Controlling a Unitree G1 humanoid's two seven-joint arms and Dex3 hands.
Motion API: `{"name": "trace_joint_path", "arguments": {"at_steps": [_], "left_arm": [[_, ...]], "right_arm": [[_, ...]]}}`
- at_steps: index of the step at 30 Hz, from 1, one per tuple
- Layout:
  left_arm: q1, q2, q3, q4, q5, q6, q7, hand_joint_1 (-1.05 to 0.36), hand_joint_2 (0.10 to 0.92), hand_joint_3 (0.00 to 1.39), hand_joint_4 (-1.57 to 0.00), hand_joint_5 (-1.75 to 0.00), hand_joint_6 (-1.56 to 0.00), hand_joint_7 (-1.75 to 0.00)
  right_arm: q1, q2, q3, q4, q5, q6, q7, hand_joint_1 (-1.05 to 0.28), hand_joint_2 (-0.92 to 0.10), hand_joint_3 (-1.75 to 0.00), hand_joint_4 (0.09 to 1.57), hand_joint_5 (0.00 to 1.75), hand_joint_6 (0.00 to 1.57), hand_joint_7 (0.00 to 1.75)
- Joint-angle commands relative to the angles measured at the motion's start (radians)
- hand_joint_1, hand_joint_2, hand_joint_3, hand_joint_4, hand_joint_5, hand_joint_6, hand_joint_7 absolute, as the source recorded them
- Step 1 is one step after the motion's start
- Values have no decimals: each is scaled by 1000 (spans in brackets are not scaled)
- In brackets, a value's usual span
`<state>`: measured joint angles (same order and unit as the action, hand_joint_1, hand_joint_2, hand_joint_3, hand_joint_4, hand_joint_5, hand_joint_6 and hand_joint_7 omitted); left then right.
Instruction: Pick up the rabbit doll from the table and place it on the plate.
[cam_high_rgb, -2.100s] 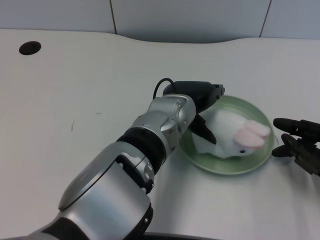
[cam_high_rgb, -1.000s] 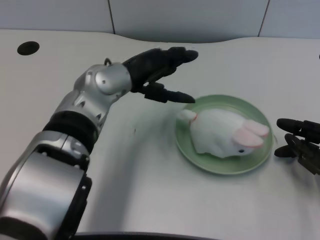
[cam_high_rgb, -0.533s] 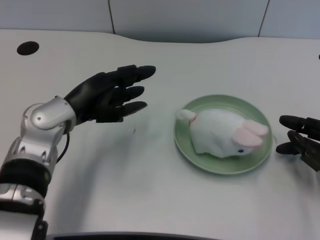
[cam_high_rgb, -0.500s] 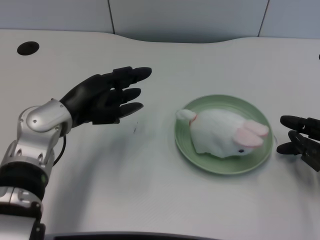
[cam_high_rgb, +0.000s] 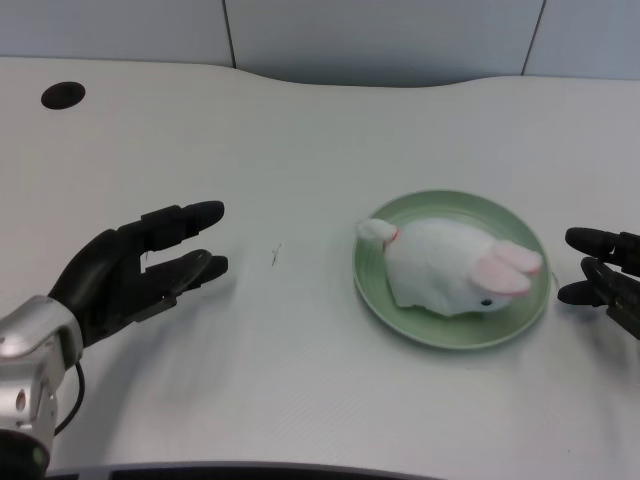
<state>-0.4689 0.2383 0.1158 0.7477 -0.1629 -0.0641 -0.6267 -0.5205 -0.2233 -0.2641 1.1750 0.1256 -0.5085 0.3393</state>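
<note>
Since before, we drew our left hand (cam_high_rgb: 130, 275) back, fingers spread and empty; rabbit (cam_high_rgb: 450, 268) lay on plate (cam_high_rgb: 400, 320).

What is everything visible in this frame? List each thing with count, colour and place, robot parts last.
rabbit doll: one, white with pink ears, lying on the plate, ears toward the picture's right.
plate: one, pale green, round, on the table right of centre.
table: one, white, fills most of the view.
hole: one, dark, round, in the table's far left corner.
small mark: one, dark, on the table left of the plate.
wall panels: grey, behind the table's far edge.
left hand: one, black, on a silver forearm, near left, fingers apart, holding nothing.
right hand: one, black, at the right edge beside the plate, partly cut off.
</note>
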Motion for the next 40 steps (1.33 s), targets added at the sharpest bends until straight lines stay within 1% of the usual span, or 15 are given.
{"name": "trace_joint_path", "arguments": {"at_steps": [1,2,5,7,8,10,13,14,16,17,20,26,31,35,40], "left_arm": [[68,-15,11,-70,-6,15,68,-701,921,424,-534,-545,-520,-40],[88,-21,11,-90,-1,18,91,-686,921,454,-471,-794,-560,-28],[124,-35,8,-127,8,23,146,-657,921,471,-450,-1014,-626,-37],[146,-49,10,-139,16,17,191,-575,921,513,-345,-1408,-745,-118],[156,-53,9,-144,21,13,212,-560,921,517,-315,-1512,-758,-176],[165,-55,4,-150,24,12,231,-549,921,523,-266,-1669,-531,-748],[169,-52,-5,-147,33,9,240,-546,921,524,-255,-1705,-445,-945],[170,-50,-9,-142,40,6,242,-554,921,550,-247,-1730,-324,-1229],[179,-47,-20,-119,64,-6,256,-553,921,584,-308,-1743,-209,-1581],[182,-47,-22,-113,70,-10,261,-553,921,594,-332,-1745,-186,-1662],[191,-55,-31,-92,94,-50,291,-540,921,604,-400,-1746,-197,-1737],[186,-77,-15,-71,74,-59,316,-515,921,603,-500,-1746,-272,-1731],[171,-83,-6,-41,61,-67,314,-501,921,606,-524,-1746,-298,-1746],[156,-83,0,-31,52,-56,306,-495,921,603,-540,-1746,-322,-1746],[125,-73,-2,15,72,-72,318,-505,921,599,-553,-1746,-329,-1746]], "right_arm": [[-10,-19,-1,7,0,3,-8,-403,-921,-265,714,873,987,10],[-10,-19,1,7,-2,3,-11,-409,-921,-260,712,871,986,9],[-11,-19,0,7,-3,4,-14,-418,-921,-252,715,867,989,11],[-11,-19,-3,9,1,2,-10,-420,-921,-248,718,866,986,9],[-11,-19,-3,10,1,0,-9,-421,-921,-246,720,866,987,9],[-10,-19,-3,12,0,-4,-8,-423,-921,-243,722,864,985,8],[-11,-19,-3,13,-1,-5,-10,-424,-921,-241,724,862,985,8],[-11,-19,-2,14,-2,-5,-11,-417,-921,-245,723,859,985,7],[-16,-20,-5,18,1,-1,-6,-413,-921,-252,720,855,983,6],[-17,-21,-6,19,2,0,-4,-412,-921,-254,719,854,982,6],[-24,-22,-12,30,6,3,-2,-411,-921,-255,731,858,983,6],[-30,-29,-7,45,-10,-14,-19,-433,-921,-246,743,847,980,4],[-37,-33,-11,55,-9,-11,-15,-433,-921,-234,764,837,984,5],[-42,-35,-4,61,-20,-10,-30,-422,-921,-250,755,825,976,1],[-51,-31,-10,69,-15,5,-37,-421,-921,-250,760,810,967,1]]}}
